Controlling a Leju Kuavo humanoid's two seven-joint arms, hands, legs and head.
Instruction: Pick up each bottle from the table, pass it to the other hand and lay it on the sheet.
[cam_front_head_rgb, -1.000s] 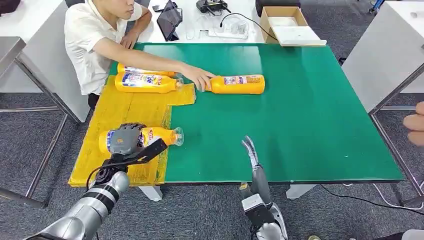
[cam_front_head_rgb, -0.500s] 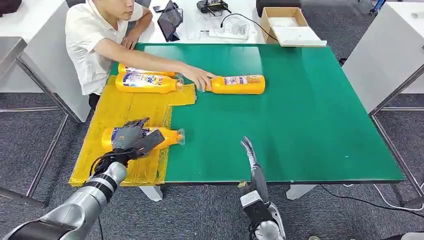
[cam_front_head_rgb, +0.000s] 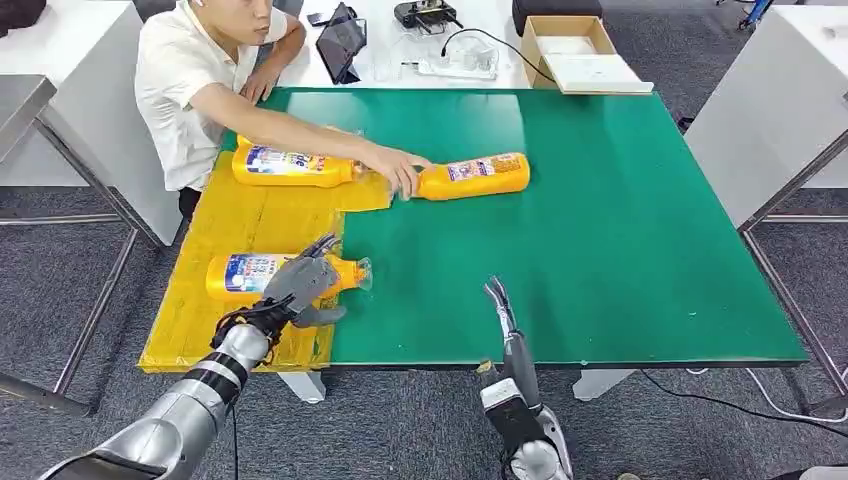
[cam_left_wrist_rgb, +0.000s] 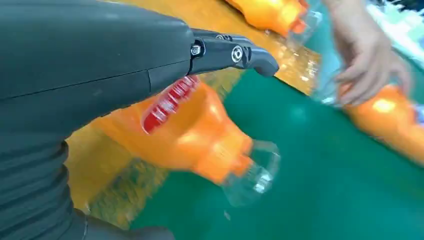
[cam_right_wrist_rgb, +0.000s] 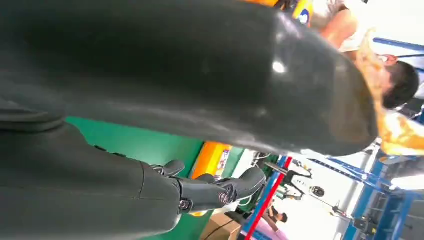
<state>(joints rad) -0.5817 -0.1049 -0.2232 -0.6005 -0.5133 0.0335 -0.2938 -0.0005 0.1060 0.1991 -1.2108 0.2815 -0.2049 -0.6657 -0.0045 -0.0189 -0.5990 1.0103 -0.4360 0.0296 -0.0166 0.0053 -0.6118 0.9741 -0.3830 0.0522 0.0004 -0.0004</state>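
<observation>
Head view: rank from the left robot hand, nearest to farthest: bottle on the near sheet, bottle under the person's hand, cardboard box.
From the left robot hand:
1. Near-sheet bottle, directly beneath it.
2. Bottle under the person's hand, mid-table on green.
3. Cardboard box, beyond the far edge.

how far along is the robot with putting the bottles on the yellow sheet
Done: one bottle lies on the far part of the yellow sheet, and a nearer bottle lies on it by the open left hand. Left: the bottle on the green mat, which a person's hand touches. The right hand is empty.
</observation>
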